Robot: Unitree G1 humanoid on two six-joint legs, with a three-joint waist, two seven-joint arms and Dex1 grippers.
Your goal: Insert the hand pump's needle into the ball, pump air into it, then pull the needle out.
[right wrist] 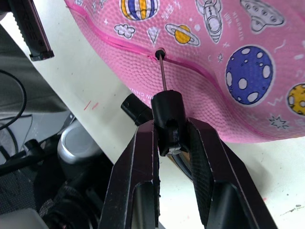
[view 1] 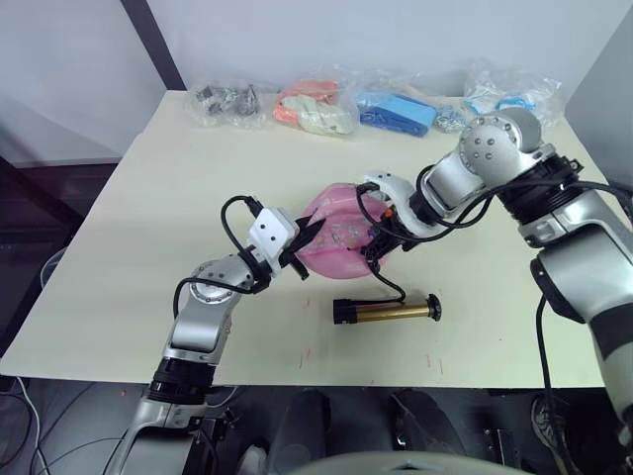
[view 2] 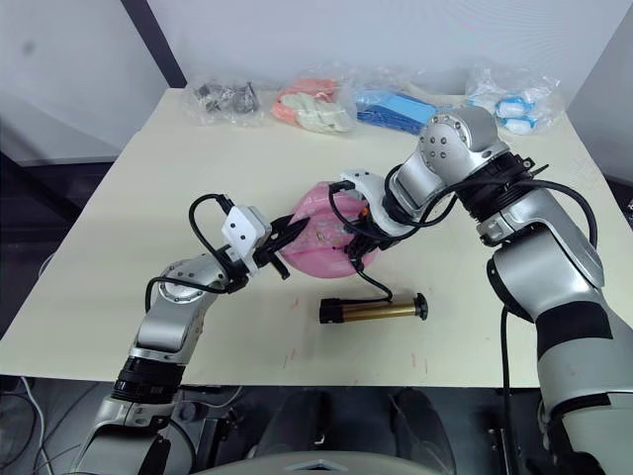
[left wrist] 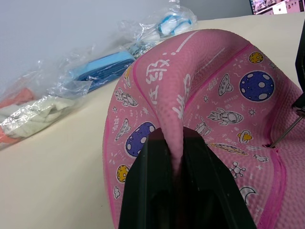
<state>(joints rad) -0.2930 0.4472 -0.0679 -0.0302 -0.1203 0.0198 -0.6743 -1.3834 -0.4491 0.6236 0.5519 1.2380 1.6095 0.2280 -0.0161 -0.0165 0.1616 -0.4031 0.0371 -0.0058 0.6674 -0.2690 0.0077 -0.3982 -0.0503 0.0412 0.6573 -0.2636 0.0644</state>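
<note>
A: Where is the ball [view 1: 341, 237]?
B: Mid-worktop [view 1: 129, 257], sagging and pink. The left hand [left wrist: 177, 157] pinches a raised fold of its skin between both fingers, on the ball's left side.

A: And the right hand [right wrist: 170, 138]?
B: It comes in from the right, fingers pressed onto the small black fitting of the needle [right wrist: 162, 71]. The needle's tip sits at the valve hole on the ball's seam; how deep it goes cannot be told.

A: The pump [view 1: 388, 311]?
B: Lying flat on the worktop just near of the ball, brass barrel running left to right, T-handle at the right end. Its thin black hose [view 1: 393, 285] curls up to the right hand.

A: Anything else?
B: Bagged items [view 1: 316, 107] in a row along the far edge, well apart from the ball
</note>
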